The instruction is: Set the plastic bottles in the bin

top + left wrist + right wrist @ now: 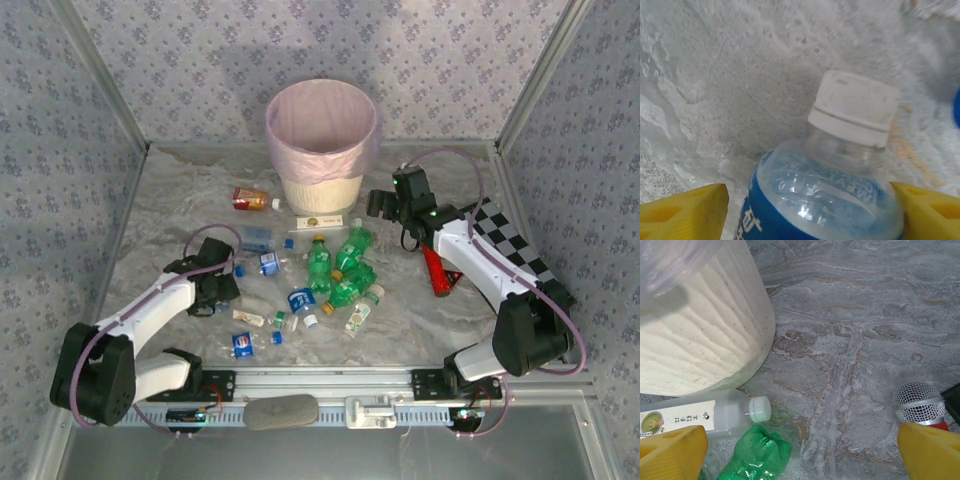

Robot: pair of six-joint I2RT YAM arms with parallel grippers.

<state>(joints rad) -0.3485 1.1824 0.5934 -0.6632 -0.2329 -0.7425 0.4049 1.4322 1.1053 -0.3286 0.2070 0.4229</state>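
The bin (322, 140) stands at the back of the table (170, 215), with a pink bag folded over its rim. The plastic bottles (330, 280) lie scattered in the middle of the table, in front of the bin. Some are green and some are clear with blue labels. An orange-red bottle (250, 199) lies off to the left of the bin. The left gripper (225, 288) is down low at the left edge of the bottles. Its yellow fingers (685, 212) are spread wide, one on each side of a clear bottle with a blue label (815, 200) and a white cap (there is a little gap next to the left finger, so the bottle is not squeezed). The right gripper (380, 205) is just to the right of the bin, wide open with nothing in it. Below it a clear bottle with a white label (715, 417) lies close to the foot of the bin. A crushed green bottle (757, 455) is right beside that one, and a microphone (917, 400) lies off to the right.
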